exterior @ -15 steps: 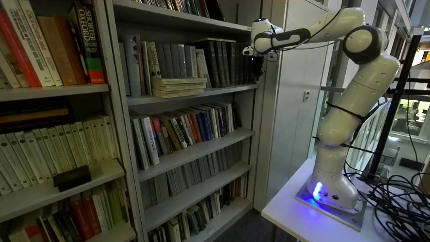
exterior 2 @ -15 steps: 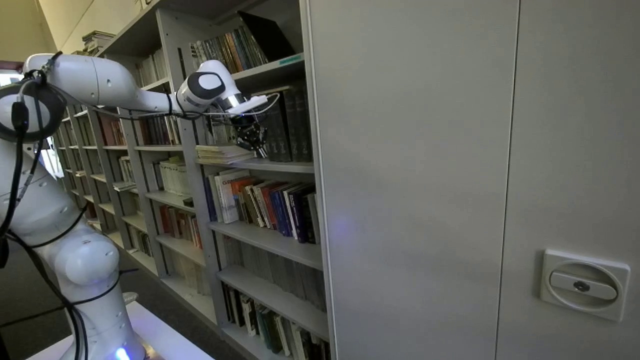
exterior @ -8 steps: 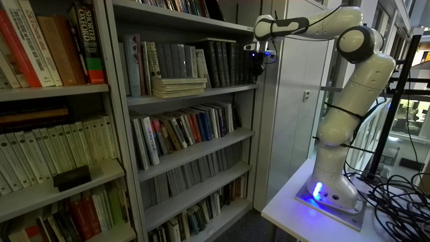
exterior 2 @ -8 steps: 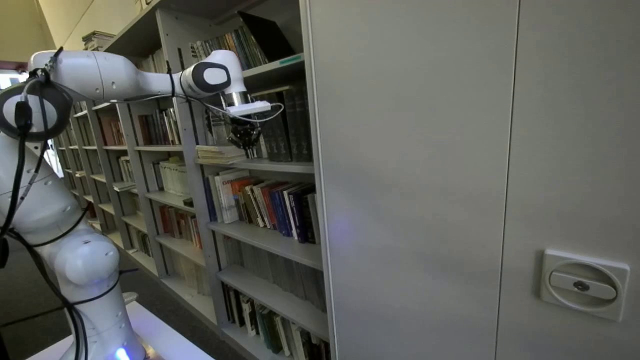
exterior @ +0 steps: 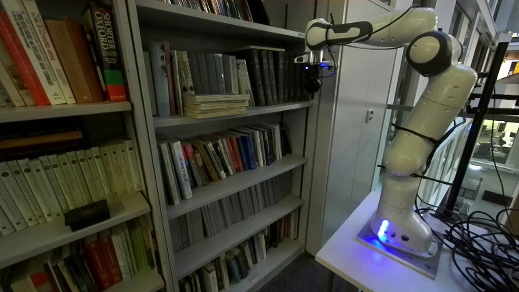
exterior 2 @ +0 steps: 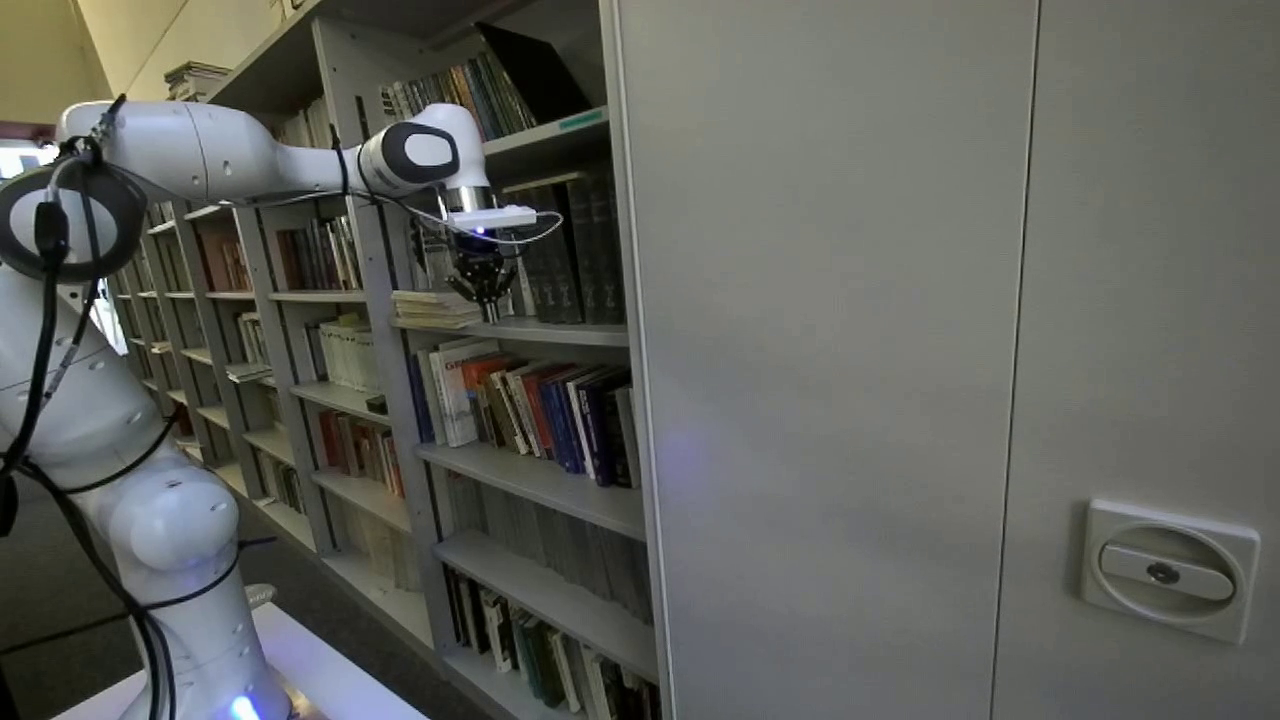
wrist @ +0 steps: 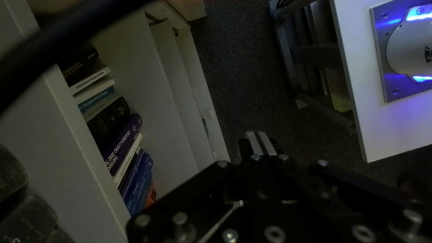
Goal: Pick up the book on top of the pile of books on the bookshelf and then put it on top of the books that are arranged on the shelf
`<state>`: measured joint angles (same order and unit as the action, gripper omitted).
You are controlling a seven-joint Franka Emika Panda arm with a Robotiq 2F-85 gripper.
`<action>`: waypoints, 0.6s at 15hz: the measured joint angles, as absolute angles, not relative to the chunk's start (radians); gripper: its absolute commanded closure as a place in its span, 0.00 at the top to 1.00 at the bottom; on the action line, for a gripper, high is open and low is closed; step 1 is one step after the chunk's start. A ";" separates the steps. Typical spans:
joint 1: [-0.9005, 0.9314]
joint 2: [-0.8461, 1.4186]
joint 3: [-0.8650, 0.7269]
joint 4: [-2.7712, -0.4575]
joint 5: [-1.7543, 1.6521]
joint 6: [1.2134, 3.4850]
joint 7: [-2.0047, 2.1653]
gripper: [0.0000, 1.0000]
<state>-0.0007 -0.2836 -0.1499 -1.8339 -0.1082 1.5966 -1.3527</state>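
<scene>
Gripper (wrist: 257,136) points down, jaws drawn fully together — nothing held between them. In both exterior views the pile of books (exterior: 216,107) lies flat on the bookshelf (exterior: 243,176), to the left of the jaws — upright grey books (exterior: 212,73) stand behind the pile. In the wrist view, blue books (wrist: 140,179) show left of the jaws, a white table (wrist: 388,135) right.

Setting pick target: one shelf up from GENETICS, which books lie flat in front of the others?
The pale beige pile of books, stacked horizontally toward the front of the shelf; the taller row of books behind it stands upright.
</scene>
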 measured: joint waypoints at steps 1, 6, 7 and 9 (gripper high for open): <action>-0.001 -0.284 -0.150 -1.834 -0.108 1.597 -1.353 0.01; 0.000 -0.284 -0.150 -1.834 -0.098 1.597 -1.353 0.48; 0.000 -0.284 -0.150 -1.834 -0.098 1.597 -1.353 0.56; 0.000 -0.290 -0.148 -1.834 -0.099 1.598 -1.354 0.69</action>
<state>0.0003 -0.2905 -0.1481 -1.8340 -0.0989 1.5978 -1.3538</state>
